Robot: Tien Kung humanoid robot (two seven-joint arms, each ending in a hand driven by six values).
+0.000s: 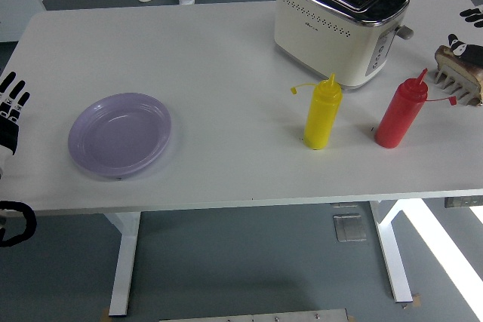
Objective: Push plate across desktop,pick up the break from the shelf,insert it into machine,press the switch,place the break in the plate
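Left hand at the left edge of the view, just off the bench, fingers straight and spread, nothing held. Well apart from the lilac plate, which lies flat near the bench's front left edge. Right hand barely in view at the right edge, only black fingertips showing; impossible to tell how far open, or whether touching anything. One fingertip seen just above the bread slice, which stands in a small toast rack at the far right. Cream toaster at the back right, slots empty, lever on its right end. Yellow squeeze bottle and red squeeze bottle upright in front of the toaster, between plate and rack.

Step in hand, by the look of it: the plate push, not yet begun. Next move calls for bringing the left hand in to the plate's left rim, then a flat, steady shove rightward, stopping short of the yellow bottle.
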